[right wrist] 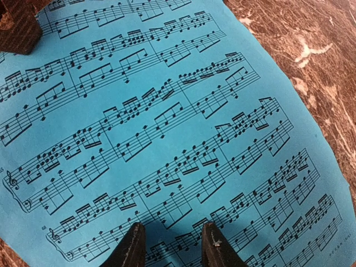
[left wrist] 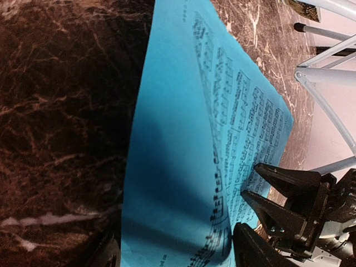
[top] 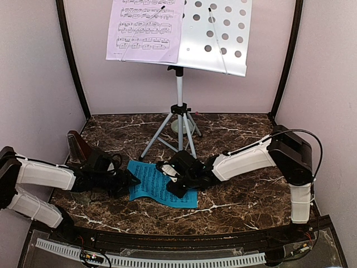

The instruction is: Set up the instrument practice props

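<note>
Flanking bright-blue sheet (top: 149,183) on table (top: 240,195) in front of music stand (top: 179,106): left gripper (left wrist: 178,253) gaping wide at left edge, right gripper (right wrist: 172,246) narrowly apart over right half.

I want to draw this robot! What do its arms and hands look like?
The left arm and right arm have white shells with chunky black joints. The left hand and right hand are black with two pointed fingers each. A thin black cable loops off the right arm.
</note>
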